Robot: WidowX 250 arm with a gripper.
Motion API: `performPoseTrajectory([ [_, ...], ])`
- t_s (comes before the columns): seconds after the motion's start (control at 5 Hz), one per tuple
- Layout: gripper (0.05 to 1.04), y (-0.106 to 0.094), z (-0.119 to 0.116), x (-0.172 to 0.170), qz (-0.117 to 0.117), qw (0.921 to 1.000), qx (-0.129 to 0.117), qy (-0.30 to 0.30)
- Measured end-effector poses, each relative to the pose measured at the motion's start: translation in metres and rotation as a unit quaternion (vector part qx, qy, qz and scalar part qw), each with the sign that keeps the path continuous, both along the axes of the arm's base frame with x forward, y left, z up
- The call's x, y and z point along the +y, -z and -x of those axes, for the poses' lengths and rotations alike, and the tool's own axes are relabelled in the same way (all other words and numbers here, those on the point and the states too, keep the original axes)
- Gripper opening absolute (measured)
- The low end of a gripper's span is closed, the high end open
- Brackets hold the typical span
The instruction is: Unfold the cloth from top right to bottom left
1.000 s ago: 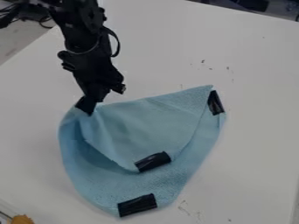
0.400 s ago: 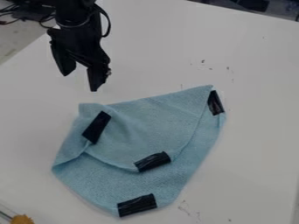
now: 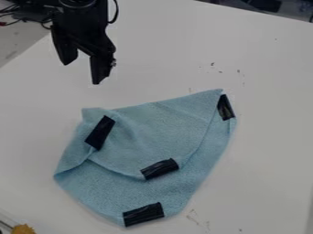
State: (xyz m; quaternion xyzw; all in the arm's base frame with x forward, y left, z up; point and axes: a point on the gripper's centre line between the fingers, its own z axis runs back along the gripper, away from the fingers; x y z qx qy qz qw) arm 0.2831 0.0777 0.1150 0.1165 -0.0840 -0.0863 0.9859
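Light blue cloth [image 3: 156, 132], four black tape patches near its corners. Lies partly folded on the white desk [image 3: 263, 151], upper layer overlapping the lower, left side creased.

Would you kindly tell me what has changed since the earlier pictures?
The gripper let go of the blue cloth at its upper left and moved up and away, fingers open. The released part sank, its black tape now lower in view. The cloth's right side stayed put.
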Motion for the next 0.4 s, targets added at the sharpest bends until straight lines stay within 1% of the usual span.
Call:
performPoseTrajectory([
  [0.2, 1.0, 0.0063, -0.01, -0.0394, 0.005, 0.9994, -0.03, 0.018],
  [0.4, 1.0, 0.0053, -0.01, -0.0351, 0.005, 0.9994, -0.033, 0.009],
])
